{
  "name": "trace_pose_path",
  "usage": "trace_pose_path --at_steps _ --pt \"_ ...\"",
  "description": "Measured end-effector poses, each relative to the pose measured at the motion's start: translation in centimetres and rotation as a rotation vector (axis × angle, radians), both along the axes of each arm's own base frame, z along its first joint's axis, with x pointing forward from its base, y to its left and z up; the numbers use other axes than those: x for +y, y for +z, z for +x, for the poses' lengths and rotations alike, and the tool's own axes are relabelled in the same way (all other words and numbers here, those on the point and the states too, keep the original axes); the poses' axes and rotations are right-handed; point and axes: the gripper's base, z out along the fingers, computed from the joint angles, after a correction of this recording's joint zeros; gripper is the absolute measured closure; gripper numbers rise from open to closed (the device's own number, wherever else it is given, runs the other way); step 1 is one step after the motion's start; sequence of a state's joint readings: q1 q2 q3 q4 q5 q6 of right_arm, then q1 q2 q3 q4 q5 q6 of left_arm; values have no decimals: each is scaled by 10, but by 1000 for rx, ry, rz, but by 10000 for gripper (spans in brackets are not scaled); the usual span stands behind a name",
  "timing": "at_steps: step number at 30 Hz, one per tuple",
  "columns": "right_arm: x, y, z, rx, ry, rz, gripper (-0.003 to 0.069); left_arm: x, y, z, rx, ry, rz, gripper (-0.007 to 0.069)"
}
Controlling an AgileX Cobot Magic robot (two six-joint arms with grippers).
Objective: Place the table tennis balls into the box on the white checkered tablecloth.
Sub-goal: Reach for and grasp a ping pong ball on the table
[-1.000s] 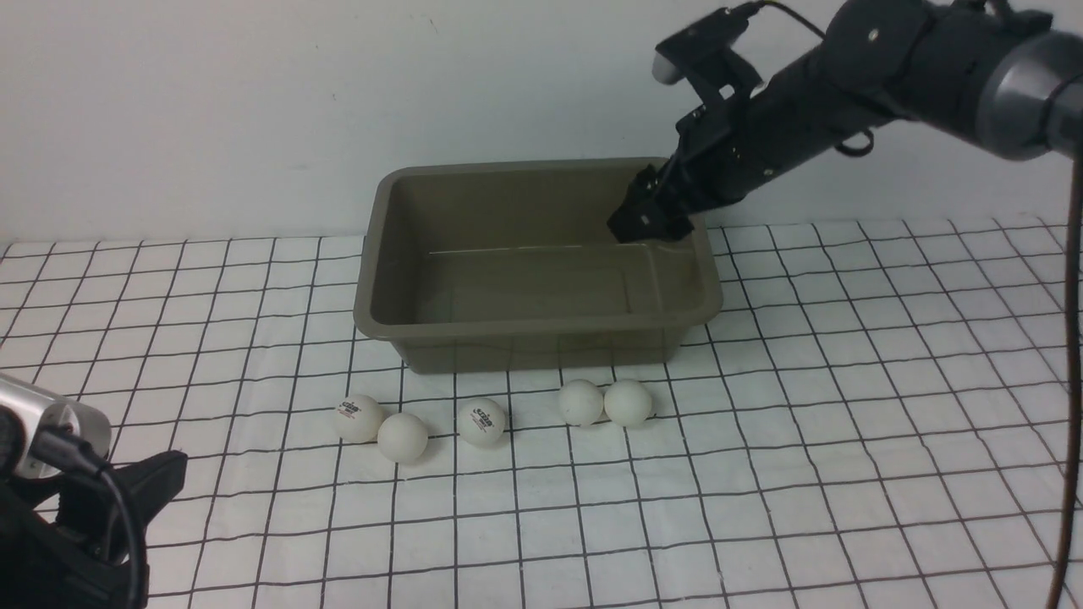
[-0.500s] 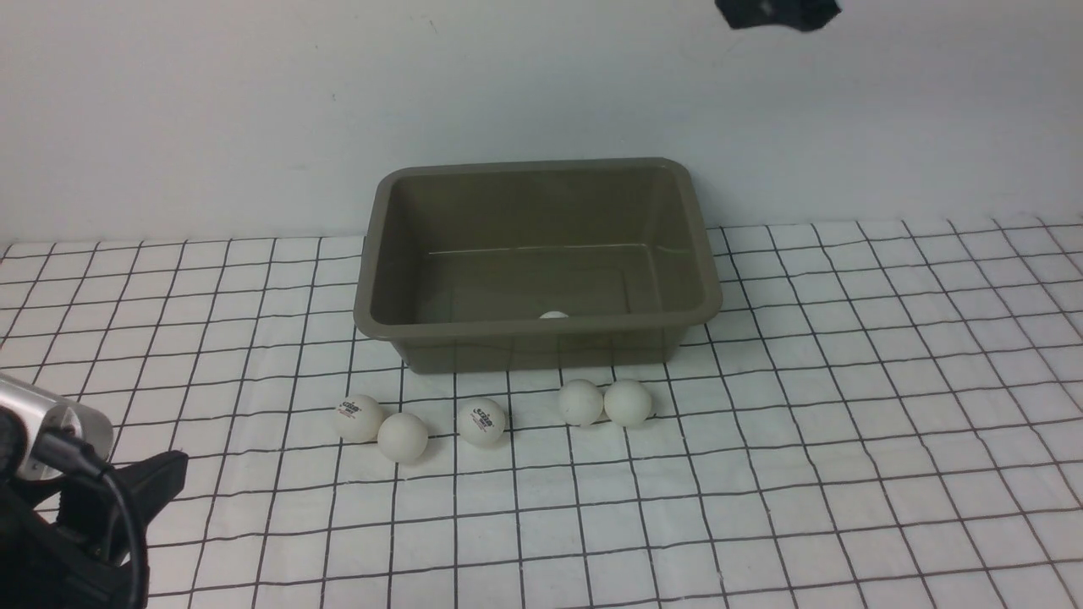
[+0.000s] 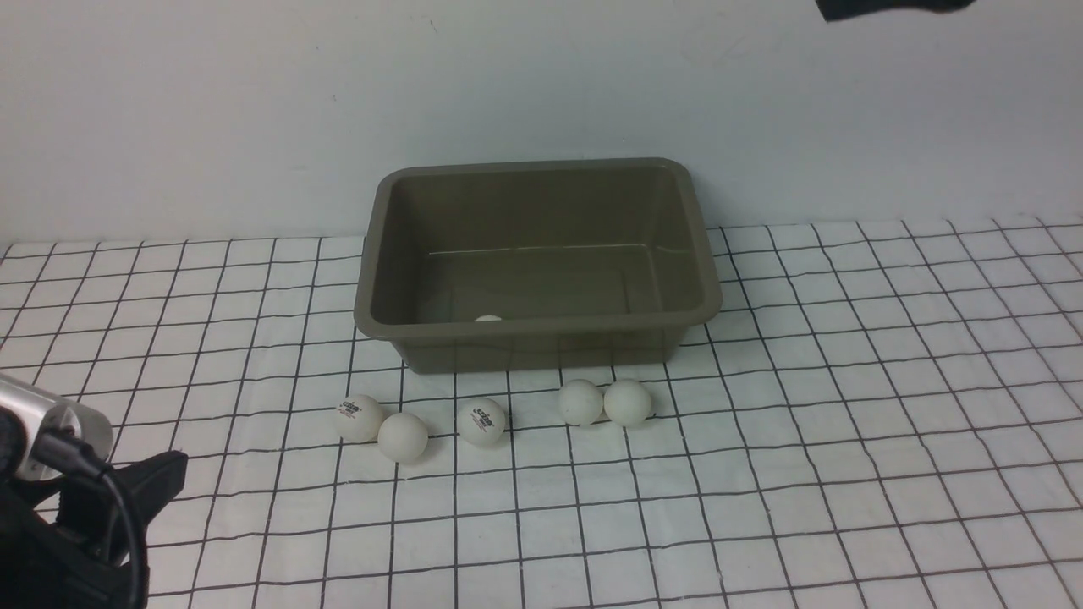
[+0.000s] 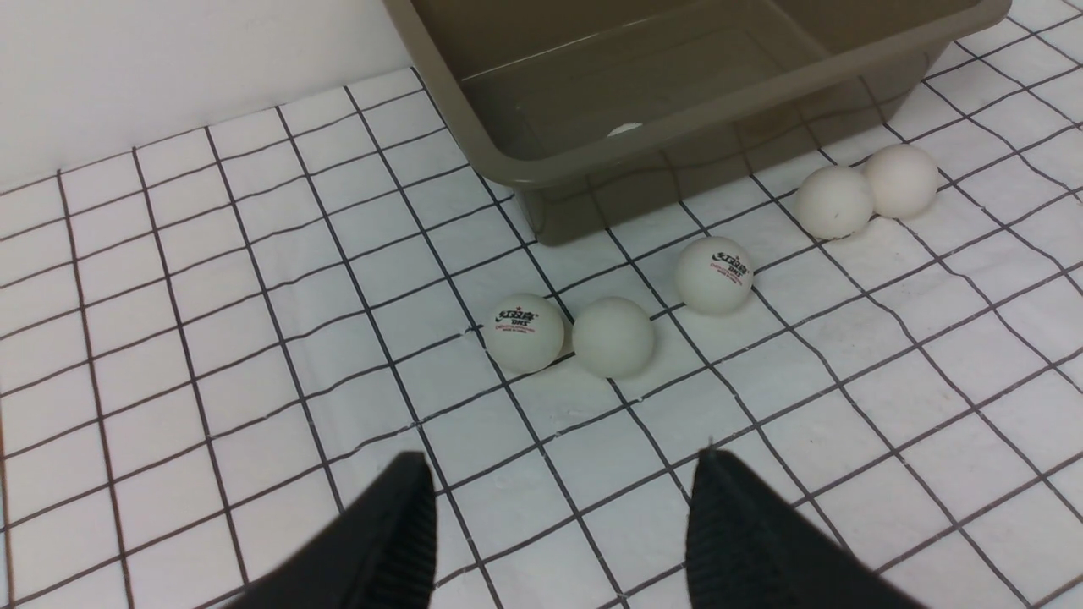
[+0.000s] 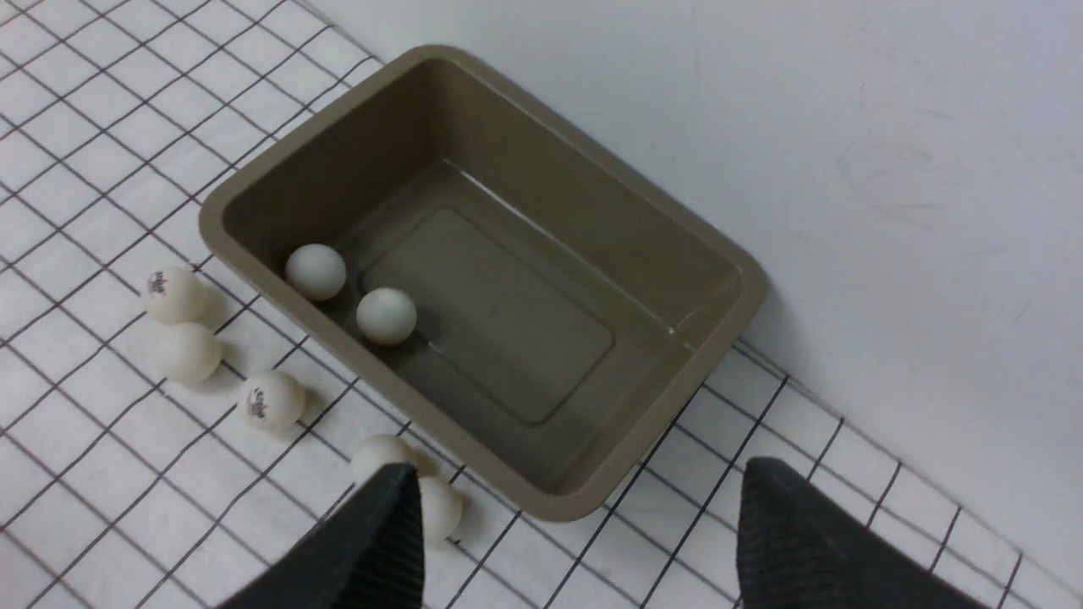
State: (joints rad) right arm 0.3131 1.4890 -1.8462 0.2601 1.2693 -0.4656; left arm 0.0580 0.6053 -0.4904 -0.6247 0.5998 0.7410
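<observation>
The cloth (image 3: 846, 440) is lying across the whole table, slightly wrinkled, and the box (image 3: 541, 331) is sitting on it close to the far wall (image 3: 211, 101). The right gripper (image 5: 584, 524) is hanging high up, off to the right of the box, and from the front it is showing only as a dark sliver at the top edge. Its jaws are standing wide apart with nothing between them. The left gripper (image 4: 558, 524) is waiting low at the near left corner of the cloth, its jaws also parted and gripping nothing.

Five balls (image 3: 482, 421) are lying on the cloth in a loose row just in front of the box: a pair side by side at the left, one of them printed, then a single printed ball, then a touching plain pair at the right. The left pair is lying ahead of the left gripper's fingertips, roughly in line with the gap between them but well clear of it. Two more balls are resting inside the box by its front wall, toward the left end, far below the right gripper's open jaws
</observation>
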Motion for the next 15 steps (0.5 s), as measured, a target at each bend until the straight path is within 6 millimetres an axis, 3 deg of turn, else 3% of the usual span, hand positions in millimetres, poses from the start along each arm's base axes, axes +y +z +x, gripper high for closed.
trace_pose_path --at_steps 6,12,13,15 --pt "-1 -23 -10 87 8 -2 204 0 0 0 0 0 0 260" --pt "5 -74 -10 202 29 39 204 0 0 0 0 0 0 260" --pt "8 -93 -10 241 41 62 204 0 0 0 0 0 0 260" --pt "11 -109 -9 256 48 82 204 0 0 0 0 0 0 260"
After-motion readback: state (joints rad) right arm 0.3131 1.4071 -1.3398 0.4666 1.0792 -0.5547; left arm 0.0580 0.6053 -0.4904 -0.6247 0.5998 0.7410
